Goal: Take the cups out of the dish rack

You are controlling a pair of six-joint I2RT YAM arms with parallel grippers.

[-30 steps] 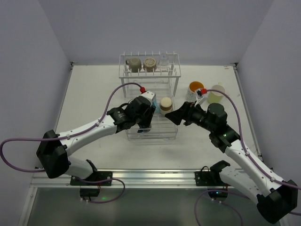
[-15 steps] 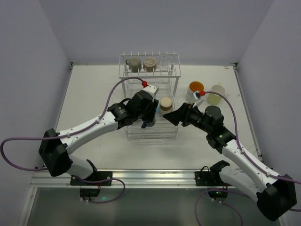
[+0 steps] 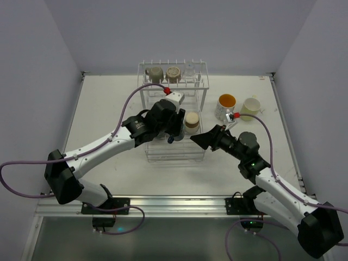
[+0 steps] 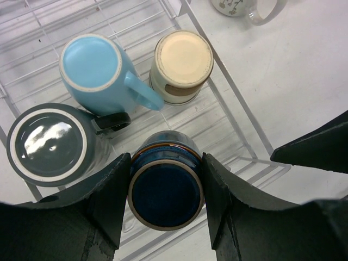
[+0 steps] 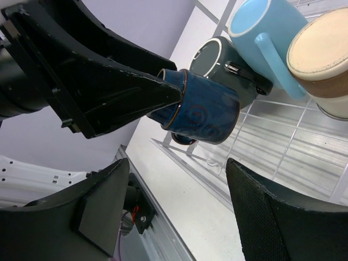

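L end effector (image 4: 166, 198) was seen clamped on the dk blue cup (image 4: 166, 191), w/ fingers (image 4: 109, 196) pressed on opp. sides of its wall. The cup's base was turned to the L wrist cam and its mouth away, so its long axis ran in line w/ the fingers. In the R wrist view it was seen tilted, not upright. It was held over the near part of the lower basket of the dish rack (image 4: 141, 22).

Just beside it, on the L, the dk green cup (image 4: 48, 140) was stood base up in the basket, its dark handle turned toward the held cup. Beyond these, the lt blue cup (image 4: 92, 65) was stood base up, handle pointed at the tan cup (image 4: 182, 62) next to it, also base up.

R end effector (image 5: 178, 161) was held wide, nothing between its fingers. It was aimed at the held cup from the R, near the rack's near R corner.

On the raised upper shelf at the far end, an olive cup (image 3: 155, 73), a brown cup (image 3: 173, 73) and a clear glass (image 3: 189, 70) were lined up. On the surface (image 3: 109, 98) R of the rack, a white cup w/ orange inside (image 3: 226, 102) and a pale yellow-green cup (image 3: 250, 109) were stood mouth up, side by side.
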